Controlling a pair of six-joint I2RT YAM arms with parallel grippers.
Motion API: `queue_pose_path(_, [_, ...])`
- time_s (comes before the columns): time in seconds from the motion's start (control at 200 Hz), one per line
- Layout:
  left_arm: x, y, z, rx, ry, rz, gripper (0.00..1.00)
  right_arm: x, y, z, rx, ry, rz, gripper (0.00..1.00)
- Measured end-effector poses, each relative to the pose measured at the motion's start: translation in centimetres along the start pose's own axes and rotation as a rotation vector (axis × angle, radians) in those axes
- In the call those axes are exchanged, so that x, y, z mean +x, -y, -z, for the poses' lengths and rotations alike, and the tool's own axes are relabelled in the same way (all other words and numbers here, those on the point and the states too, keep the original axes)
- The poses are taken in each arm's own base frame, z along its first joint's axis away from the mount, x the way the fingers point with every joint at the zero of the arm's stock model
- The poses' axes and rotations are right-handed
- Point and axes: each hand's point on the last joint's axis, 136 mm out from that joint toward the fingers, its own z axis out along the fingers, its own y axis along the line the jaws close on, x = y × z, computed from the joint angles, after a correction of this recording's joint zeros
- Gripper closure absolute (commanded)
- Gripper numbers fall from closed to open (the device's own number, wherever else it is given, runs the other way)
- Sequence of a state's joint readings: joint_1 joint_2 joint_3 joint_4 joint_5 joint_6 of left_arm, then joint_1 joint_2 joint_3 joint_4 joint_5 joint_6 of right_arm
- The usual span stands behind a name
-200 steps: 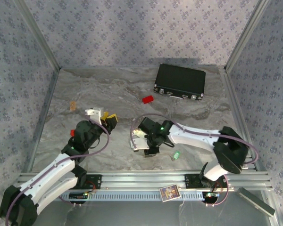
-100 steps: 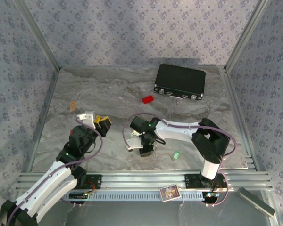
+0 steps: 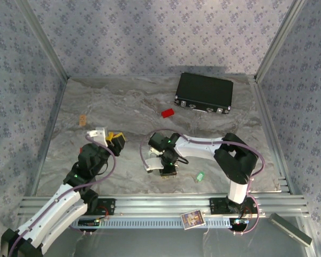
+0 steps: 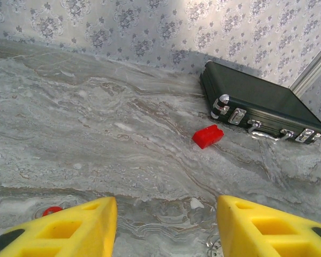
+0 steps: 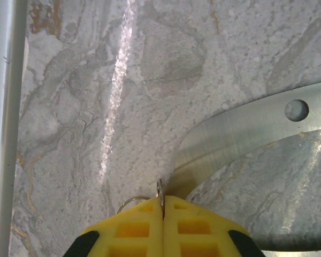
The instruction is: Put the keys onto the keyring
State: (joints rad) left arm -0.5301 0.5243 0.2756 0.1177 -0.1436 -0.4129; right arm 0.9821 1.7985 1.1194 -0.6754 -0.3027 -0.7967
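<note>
At far left my left end effector (image 4: pixel 165 217) hangs spread and empty over the counter (image 4: pixel 96 134). What I take for the red key (image 4: pixel 52 210) peeks out beside one pad. Toward the middle, the right end effector (image 5: pixel 162 209) is pressed together, nipping what looks like the end of the keyring (image 5: pixel 241 131), a flat shiny band lying on the stone. I judge it light, stiff and slippery, best pinched across its thin edge. Right of that lies the green key (image 3: pixel 199 176), tiny and light; I'd take its plastic head, not the blade. The counter's grey marbled top looks smooth, probably slick. A red block (image 4: pixel 207 136) and a black case (image 4: pixel 257 99) sit at the back, with patterned walls (image 3: pixel 150 32) closing round.
</note>
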Motion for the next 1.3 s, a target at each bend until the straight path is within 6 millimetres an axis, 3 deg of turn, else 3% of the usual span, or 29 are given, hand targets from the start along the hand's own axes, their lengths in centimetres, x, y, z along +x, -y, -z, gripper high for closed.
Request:
queue_pose_path(0.185, [0.2,-0.1,0.0,-0.004,-0.009,-0.001,0.49,-0.2,0.0,0.5,-0.023,0.046,-0.017,1.0])
queue_pose_path(0.33, [0.4,0.4,0.0,0.024,-0.02,-0.016,0.51,-0.7,0.3,2.3,0.001,0.116,-0.026,1.0])
queue_pose_path(0.624, [1.8,4.1,0.5,0.225,-0.079,-0.166,0.6,-1.9,0.4,5.5,0.101,0.284,-0.024,1.0])
queue_pose_path(0.844, [5.2,8.4,1.3,0.419,-0.166,-0.335,0.63,-2.3,1.4,8.4,0.216,0.405,-0.041,1.0])
queue_pose_path(0.974, [6.7,9.8,1.5,0.489,-0.201,-0.423,0.61,-2.4,2.0,10.3,0.284,0.461,-0.043,1.0])
queue_pose_path(1.134, [6.2,10.6,1.6,0.528,-0.178,-0.514,0.61,-2.7,2.3,11.9,0.337,0.506,-0.029,1.0])
queue_pose_path(1.299, [5.7,11.8,1.5,0.581,-0.177,-0.583,0.62,-2.6,1.9,12.2,0.356,0.523,-0.022,1.0])
